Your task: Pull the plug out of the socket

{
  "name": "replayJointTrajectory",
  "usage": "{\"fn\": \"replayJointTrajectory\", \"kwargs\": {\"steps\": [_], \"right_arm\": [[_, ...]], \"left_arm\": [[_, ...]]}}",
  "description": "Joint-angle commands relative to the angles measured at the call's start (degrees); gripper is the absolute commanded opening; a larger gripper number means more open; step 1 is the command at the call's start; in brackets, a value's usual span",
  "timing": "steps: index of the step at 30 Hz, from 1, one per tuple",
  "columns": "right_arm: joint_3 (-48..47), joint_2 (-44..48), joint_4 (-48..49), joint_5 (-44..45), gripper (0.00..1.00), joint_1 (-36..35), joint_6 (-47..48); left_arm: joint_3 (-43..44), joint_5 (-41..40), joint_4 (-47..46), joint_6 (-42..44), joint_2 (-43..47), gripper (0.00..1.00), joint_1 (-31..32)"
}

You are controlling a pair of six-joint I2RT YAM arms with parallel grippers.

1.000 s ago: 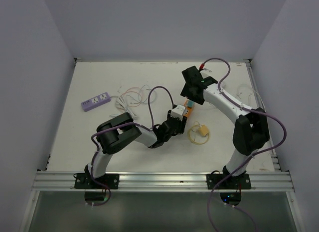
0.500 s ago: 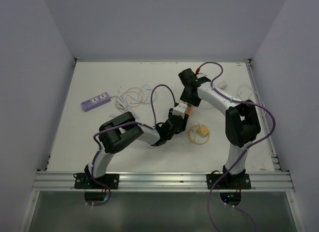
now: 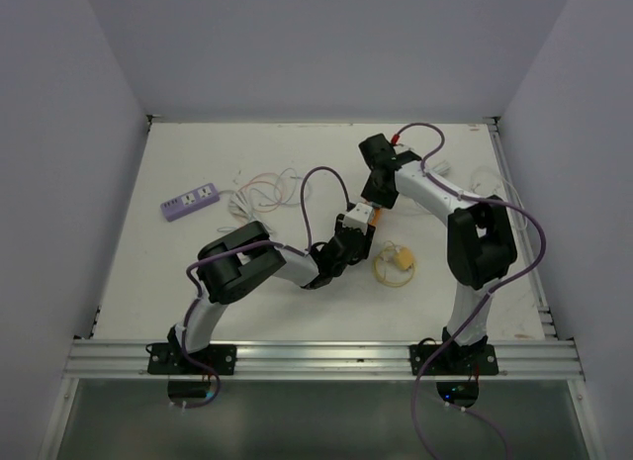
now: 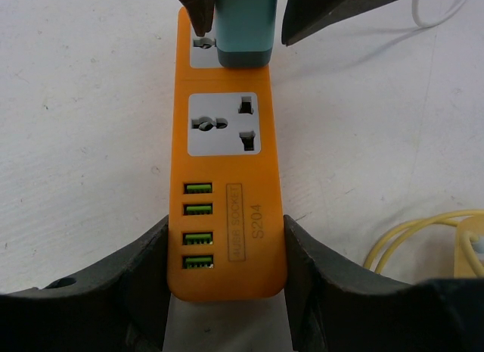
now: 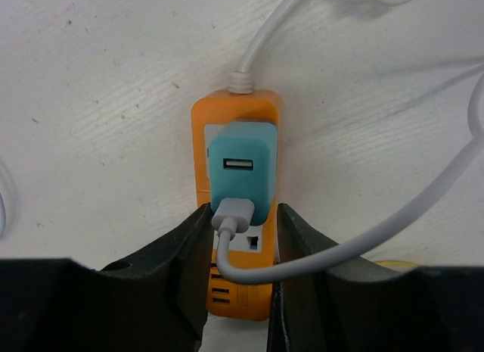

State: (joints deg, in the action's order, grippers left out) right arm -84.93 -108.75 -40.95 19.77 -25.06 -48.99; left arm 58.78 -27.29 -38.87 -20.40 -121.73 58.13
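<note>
The teal plug (image 5: 240, 174) sits in the end outlet of the orange socket strip (image 4: 227, 163) on the tabletop (image 3: 178, 262). The left tool (image 4: 227, 238) clamps the strip's USB end. The right tool (image 5: 243, 216) straddles the plug, nearly closed; contact cannot be confirmed. The plug is judged light, rigid and smooth: grip its flat sides, not the cable (image 5: 363, 231).
</note>
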Motion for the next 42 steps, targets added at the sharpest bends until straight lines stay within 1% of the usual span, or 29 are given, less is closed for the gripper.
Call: {"fn": "replayJointTrajectory", "kwargs": {"steps": [1,7,11,14,15,17,18,19,34,42], "right_arm": [[-0.7,-1.8,2.3,0.3,0.42,1.2,2.7],[-1.0,-2.3,3.2,-0.8,0.46,1.4,5.1],[-0.9,-1.6,3.3,-0.3,0.44,1.6,5.2],[-1.0,-1.4,3.4,0.3,0.31,1.6,5.7],[-1.2,-1.4,3.3,0.4,0.19,1.6,5.9],[-1.8,-1.3,2.8,0.3,0.10,1.6,6.2],[-2.0,-1.1,2.7,-0.1,0.02,1.6,6.1],[-2.2,-0.9,2.6,-0.3,0.00,1.6,6.2],[-4.9,3.8,2.0,-3.0,0.00,1.6,5.8],[-3.3,5.8,4.2,-4.3,0.00,1.7,5.4]], "left_arm": [[-1.8,1.2,13.6,-2.4,-4.8,0.00,-1.0],[-1.5,1.4,13.9,-2.4,-5.2,0.00,-1.0],[-1.6,1.4,13.9,-2.4,-5.2,0.00,-1.0],[-1.4,1.4,14.1,-2.4,-5.3,0.00,-1.0],[-1.3,1.7,14.1,-2.4,-5.4,0.00,-1.0],[-1.0,2.0,14.3,-2.3,-5.5,0.00,-1.0],[-1.0,2.0,14.4,-2.3,-5.6,0.00,-1.0],[-0.6,2.1,14.5,-2.1,-5.7,0.00,-1.0],[4.8,3.6,21.5,-3.0,-9.7,0.00,-1.0],[6.3,5.1,23.0,-3.3,-10.9,0.00,-1.1]]}}
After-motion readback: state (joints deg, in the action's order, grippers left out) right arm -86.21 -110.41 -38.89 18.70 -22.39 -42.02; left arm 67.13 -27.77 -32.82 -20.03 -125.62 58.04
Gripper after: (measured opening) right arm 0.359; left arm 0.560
